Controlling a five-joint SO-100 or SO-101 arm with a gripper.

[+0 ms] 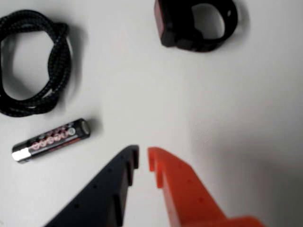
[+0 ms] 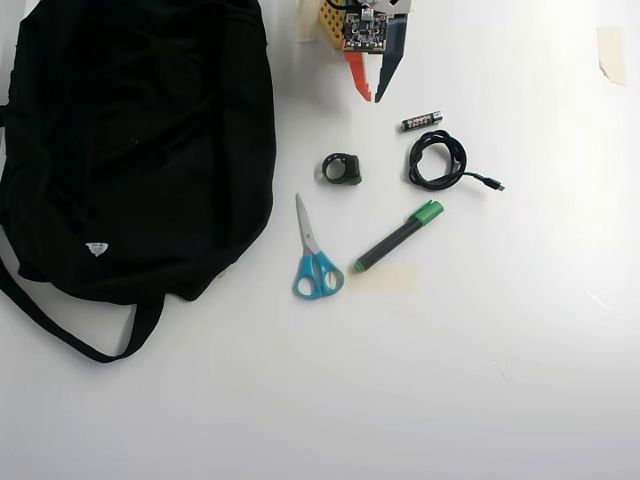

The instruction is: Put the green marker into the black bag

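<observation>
The green marker (image 2: 398,237), a black barrel with a bright green cap, lies slanted on the white table in the overhead view, right of the blue-handled scissors (image 2: 315,262). It does not show in the wrist view. The black bag (image 2: 130,140) fills the left side, its strap trailing toward the front. My gripper (image 2: 372,98) hangs at the top centre, well behind the marker and to the right of the bag. Its orange and black fingers are drawn together to a narrow slit with nothing between them (image 1: 142,154).
A small battery (image 1: 51,140) (image 2: 421,121) lies just beside the fingertips. A coiled black cable (image 2: 438,160) (image 1: 35,61) and a black ring-shaped clip (image 2: 342,168) (image 1: 196,23) lie between gripper and marker. A tape patch (image 2: 388,279) sits under the marker's end.
</observation>
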